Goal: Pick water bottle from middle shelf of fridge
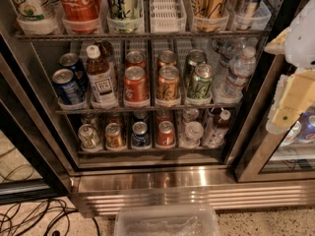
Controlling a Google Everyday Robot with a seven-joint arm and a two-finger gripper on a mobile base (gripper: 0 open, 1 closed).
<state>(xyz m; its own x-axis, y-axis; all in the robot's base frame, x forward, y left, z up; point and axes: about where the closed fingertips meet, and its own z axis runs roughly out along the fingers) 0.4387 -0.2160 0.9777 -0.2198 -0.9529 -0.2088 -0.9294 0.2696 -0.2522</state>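
The fridge (147, 181) stands open in front of me, with a black frame and a stainless steel base. The middle shelf (113, 110) is a wire rack holding soda cans in lanes. The water bottle (239, 69), clear and ribbed with a white cap, stands upright at the right end of that shelf. A second clear bottle (225, 49) stands behind it. My gripper (288, 82), white and pale yellow, hangs at the right edge of the view. It is outside the fridge, to the right of the water bottle, and holds nothing that I can see.
A brown tea bottle (101, 75) with a white cap stands left on the middle shelf among blue, red, orange and green cans. The top rack holds tall drinks, the bottom shelf cans and small bottles. A clear plastic bin (167, 221) sits on the floor in front. Cables (29, 218) lie at the left.
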